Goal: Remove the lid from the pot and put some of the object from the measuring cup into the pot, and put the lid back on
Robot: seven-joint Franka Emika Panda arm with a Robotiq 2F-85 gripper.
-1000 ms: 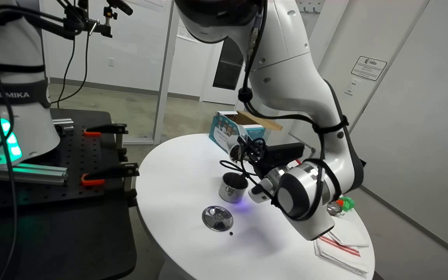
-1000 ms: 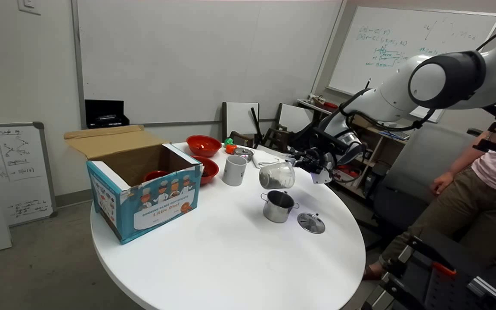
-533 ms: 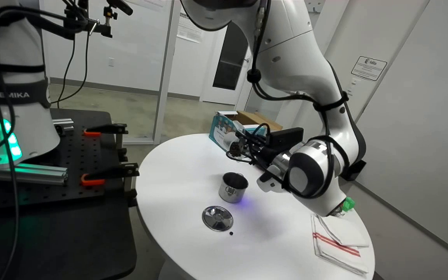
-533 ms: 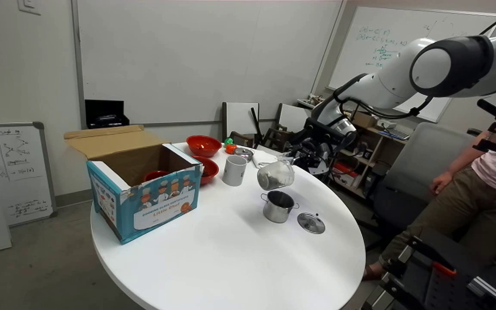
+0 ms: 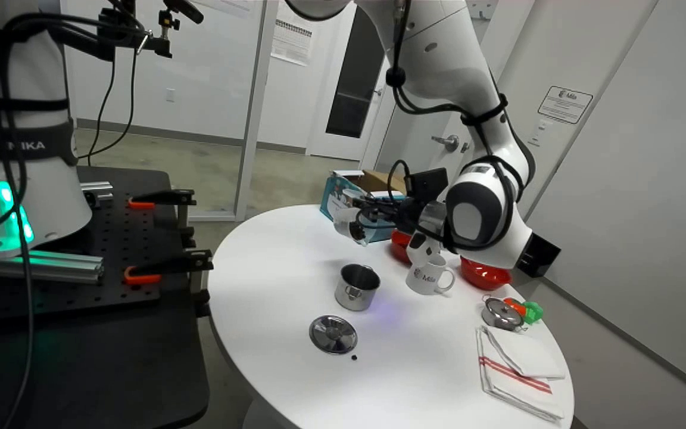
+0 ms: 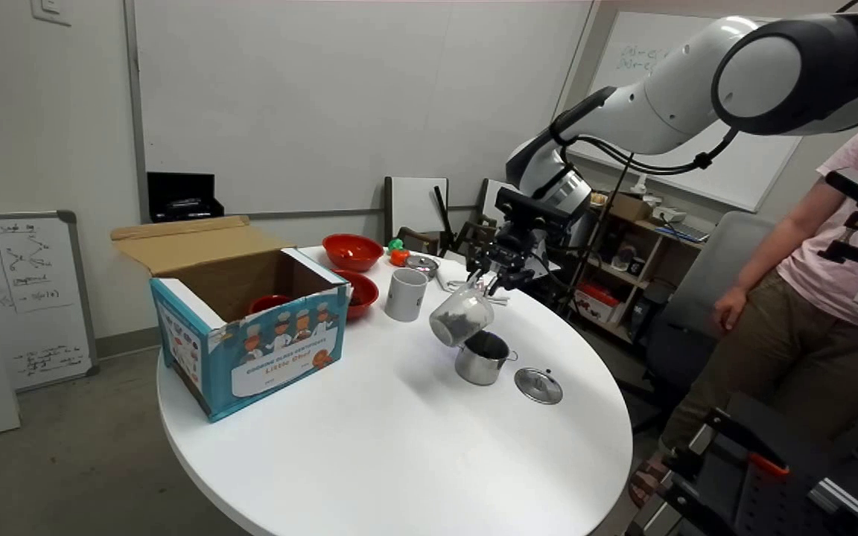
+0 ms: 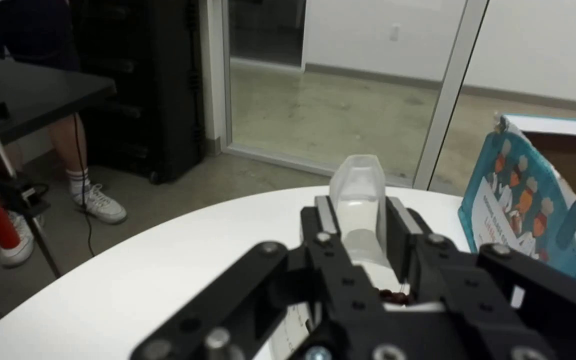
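Observation:
My gripper [image 7: 360,220] is shut on the handle of the clear measuring cup [image 7: 360,192], which stands between its fingers in the wrist view. In both exterior views the cup [image 6: 460,318] [image 5: 346,223] is held tilted above the table, with dark contents gathered at one side. Dark red pieces [image 7: 393,297] show between the fingers. The silver pot [image 5: 356,292] stands uncovered on the table; it also shows beside and below the cup in an exterior view [image 6: 480,366]. The lid [image 5: 333,335] lies flat by the pot, knob up, and shows in an exterior view [image 6: 538,385].
A teal cardboard box [image 6: 287,357] stands open near the cup. A white mug [image 6: 405,295], red bowls [image 6: 352,251], another small lidded pot [image 5: 502,314] and folded towels [image 5: 518,372] are on the table. A small dark piece [image 5: 354,357] lies near the lid.
The arm has moved the measuring cup towards the box side of the pot, and the cup's tilt has changed. The contents now show as a darker heap. Pot and lid have not moved.

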